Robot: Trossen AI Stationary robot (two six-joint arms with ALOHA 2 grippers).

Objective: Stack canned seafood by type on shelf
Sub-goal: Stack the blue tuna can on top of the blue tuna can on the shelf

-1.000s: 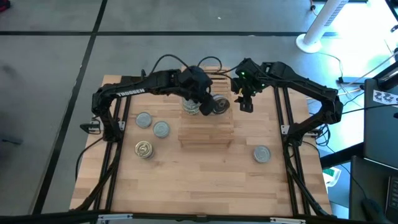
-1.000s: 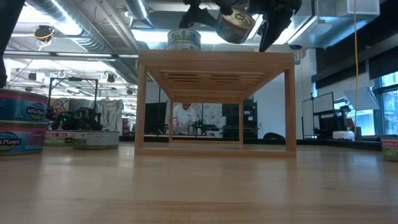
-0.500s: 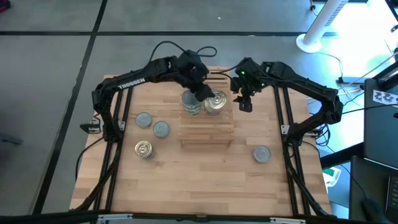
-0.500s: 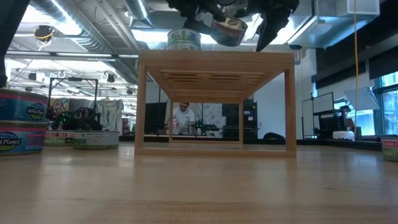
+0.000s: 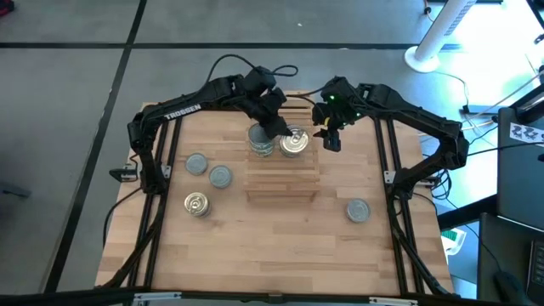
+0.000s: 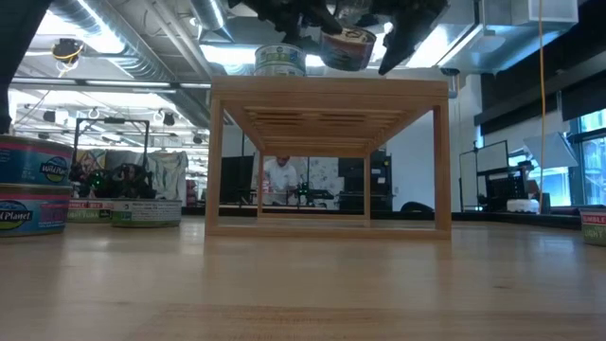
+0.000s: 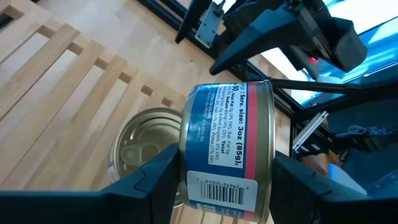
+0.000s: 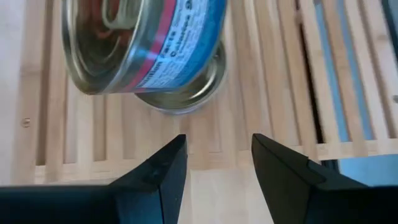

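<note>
The left gripper [image 7: 221,186] has its fingers [image 7: 152,180] clamped on the sides of a golden-topped can [image 7: 227,146], holding it tilted over the shelf [image 5: 282,174], at about 12 o'clock on the surface [image 5: 255,238]. The relation that matters lies straight under it: a second golden can [image 7: 140,146] sits flat on the slats, and the held one hangs partly over it, offset toward 3 o'clock and not yet level, its round axis leaning instead of standing upright. In the low view the held can [image 6: 346,47] looks clear of the shelf top, with a gap below it, though whether its low edge touches the lower can I cannot tell. Just beside, toward 9 o'clock, a stack of cans [image 5: 261,140] stands on the shelf. To land cleanly, the held can probably needs levelling and a small shift toward 9 o'clock before it goes down. The right gripper [image 8: 211,165] waits just off the shelf at 3 o'clock, its fingers apart and empty, aimed at the same pair; it is near, but the left arm has the job in hand. Off the shelf, two grey-topped cans [image 5: 208,170] and a golden one [image 5: 196,204] lie at 9 o'clock, another grey-topped can [image 5: 358,210] at 4 o'clock.
</note>
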